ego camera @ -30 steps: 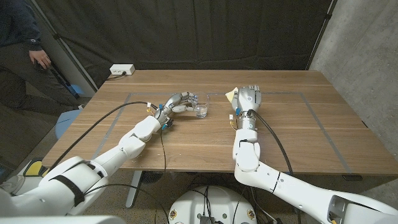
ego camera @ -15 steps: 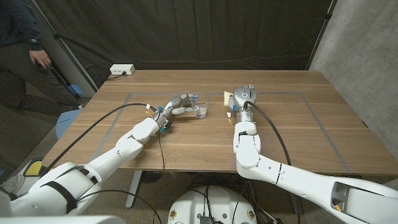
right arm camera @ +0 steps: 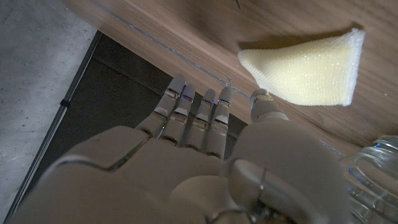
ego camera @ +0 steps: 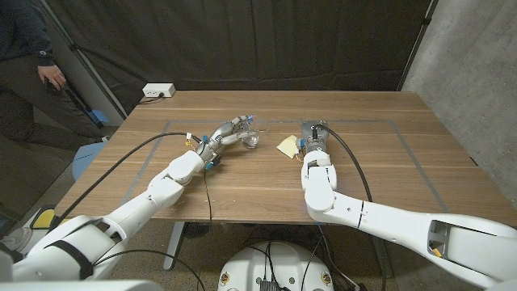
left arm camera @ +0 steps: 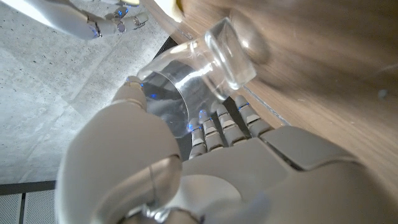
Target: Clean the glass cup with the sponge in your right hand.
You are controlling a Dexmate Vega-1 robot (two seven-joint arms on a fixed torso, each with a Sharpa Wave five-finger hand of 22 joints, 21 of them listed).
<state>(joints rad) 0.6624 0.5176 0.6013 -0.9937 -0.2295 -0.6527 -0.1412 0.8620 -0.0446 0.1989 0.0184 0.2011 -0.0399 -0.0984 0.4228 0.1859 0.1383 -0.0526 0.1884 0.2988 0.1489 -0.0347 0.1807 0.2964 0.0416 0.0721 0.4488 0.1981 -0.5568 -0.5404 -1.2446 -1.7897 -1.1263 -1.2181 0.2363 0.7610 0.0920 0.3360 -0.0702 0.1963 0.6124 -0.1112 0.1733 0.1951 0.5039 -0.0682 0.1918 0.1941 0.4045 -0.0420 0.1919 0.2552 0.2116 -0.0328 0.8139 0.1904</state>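
A clear glass cup [ego camera: 253, 140] sits between the opened fingers of my left hand [ego camera: 233, 130] near the table's middle. In the left wrist view the glass cup [left arm camera: 199, 68] is tilted, its thick base close to the wood, with my fingers [left arm camera: 214, 121] opened out round its wall. A pale yellow wedge of sponge [ego camera: 286, 145] lies on the table between the cup and my right hand [ego camera: 313, 134]. The right wrist view shows the sponge [right arm camera: 308, 68] lying just beyond my right hand [right arm camera: 205, 134], whose fingers are stretched out and hold nothing; the glass cup [right arm camera: 373, 180] shows at the picture's edge.
The wooden table [ego camera: 380, 162] carries a thin marked rectangle. A white power strip [ego camera: 158, 90] lies at the far left corner. A person [ego camera: 28, 56] stands beyond the table's left side. A black cable [ego camera: 145, 145] runs along my left arm.
The sponge has left my right hand and now lies on the table beside it. My right hand has turned and lowered. My left hand has opened round the cup, barely shifted.
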